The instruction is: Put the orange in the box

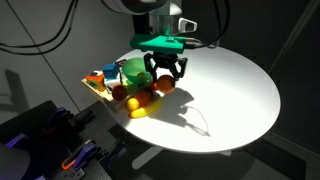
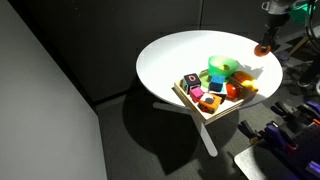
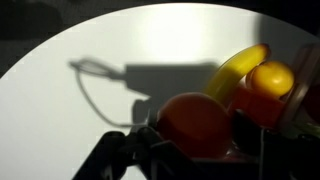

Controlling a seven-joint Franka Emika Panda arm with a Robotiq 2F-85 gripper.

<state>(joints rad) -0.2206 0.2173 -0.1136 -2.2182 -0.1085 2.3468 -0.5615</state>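
In an exterior view, pinches the orange (image 1: 164, 87) with the gripper (image 1: 165, 84), the two dark fingers (image 1: 152, 72) spread only as wide as the fruit and pressed on its sides. Holds it in the air just beside the green bowl (image 1: 133, 70), near the end of the box (image 1: 92, 86) where the banana (image 1: 141, 110) and the red fruits (image 1: 121, 92) lie. Throws a shadow on the white table (image 1: 235, 90).

In an exterior view, shows the orange (image 2: 262, 48) as a small bright ball under the gripper (image 2: 263, 46), apart from the box (image 2: 190, 104) and to the side of the green bowl (image 2: 222, 68). Cuts off the arm at the top edge. Too small here to tell how the fingers stand.

In the wrist view, fills the lower middle with the orange (image 3: 195, 125), close and dark, at the gripper (image 3: 195, 142). Leaves the fingers (image 3: 125, 155) in shadow, hard to make out. Shows behind it the banana (image 3: 235, 70) and one orange-yellow round fruit (image 3: 270, 85), partly covered at the right edge.
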